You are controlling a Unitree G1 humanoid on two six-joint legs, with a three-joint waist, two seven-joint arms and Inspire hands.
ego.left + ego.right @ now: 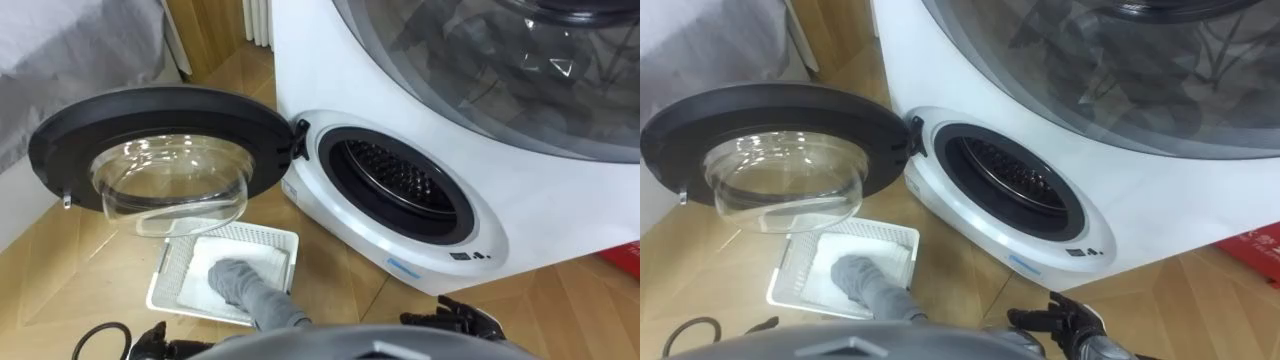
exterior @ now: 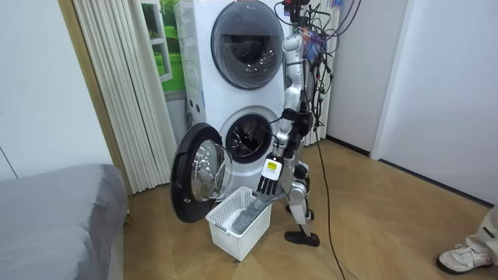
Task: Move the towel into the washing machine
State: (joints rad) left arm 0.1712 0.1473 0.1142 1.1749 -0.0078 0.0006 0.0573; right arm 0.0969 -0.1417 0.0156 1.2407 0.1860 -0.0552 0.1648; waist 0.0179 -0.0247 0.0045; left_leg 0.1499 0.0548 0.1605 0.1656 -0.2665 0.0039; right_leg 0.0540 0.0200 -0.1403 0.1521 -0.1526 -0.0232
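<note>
While the grey towel [image 1: 240, 282] runs up in a strip out of the white basket [image 1: 168, 270], its lower part lies bunched on the basket's floor.

Step in hand, as judged: taking hold of the towel, then carrying it to the drum.

- Left hand [image 2: 269, 185]: above the basket in the room view, fingers pointing down and open at the towel's top end.
- Right hand [image 1: 1065, 322]: low at the robot's right, fingers spread and loose, holding nothing.
- Washing machine [image 1: 330, 70]: door [image 1: 200, 108] swung wide to the robot's left. The drum mouth [image 1: 395, 175] is unobstructed and looks empty.

Handling notes: the lift should last until the trailing end clears the basket's rim, or the light basket may drag along. The towel should then travel rightward past the door's hinge side. It needs pushing well past the seal so no corner hangs over the lip. The mouth sits low, so a bend is probably needed.

In the way: the open door, just beside the basket, its glass bowl bulging toward it.

Surroundings:
- A second machine [image 2: 247, 35] stacked above.
- A pleated curtain [image 2: 117, 85].
- A grey-covered bed [image 2: 54, 202].
- A person's shoe [image 2: 461, 257], well apart.
</note>
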